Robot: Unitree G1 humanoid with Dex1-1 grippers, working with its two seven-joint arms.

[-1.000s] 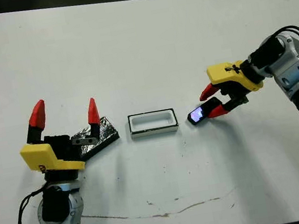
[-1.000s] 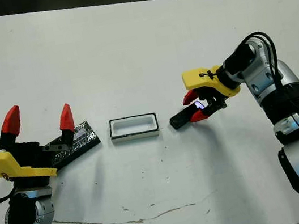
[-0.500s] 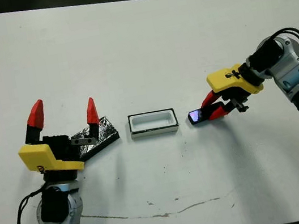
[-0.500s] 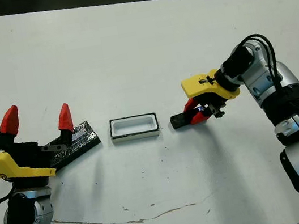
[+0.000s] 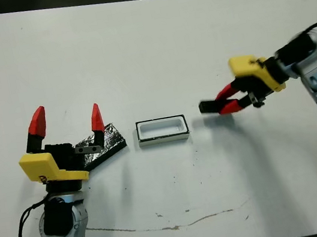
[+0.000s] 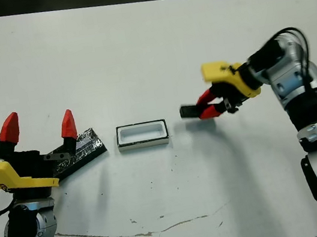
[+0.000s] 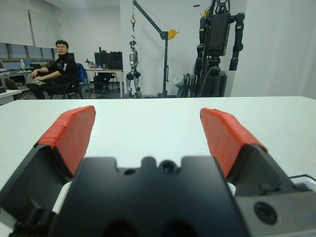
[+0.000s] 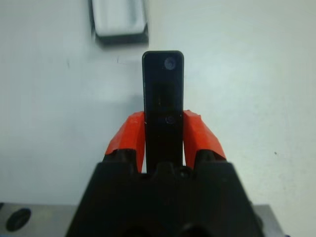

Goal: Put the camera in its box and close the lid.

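My right gripper (image 5: 226,99) is shut on the camera (image 5: 209,106), a small black bar, and holds it above the table just right of the box (image 5: 162,130). The right wrist view shows the camera (image 8: 163,96) clamped between the red fingers (image 8: 130,138), with the box (image 8: 119,18) ahead of it. The box is a small white-lined tray with a dark rim, standing open at the table's middle. Left of it lies the glossy, crinkly black lid (image 5: 106,142), partly hidden behind my left gripper (image 5: 66,121). That gripper is open, its fingertips pointing up, holding nothing.
The white table (image 5: 146,47) has a thin brownish mark (image 5: 164,224) near its front edge. Beyond the table in the left wrist view, a person (image 7: 55,66) sits at a desk, and robot stands (image 7: 218,44) are at the back.
My right gripper closed on the camera and lifted it off the table. The left arm stayed still.
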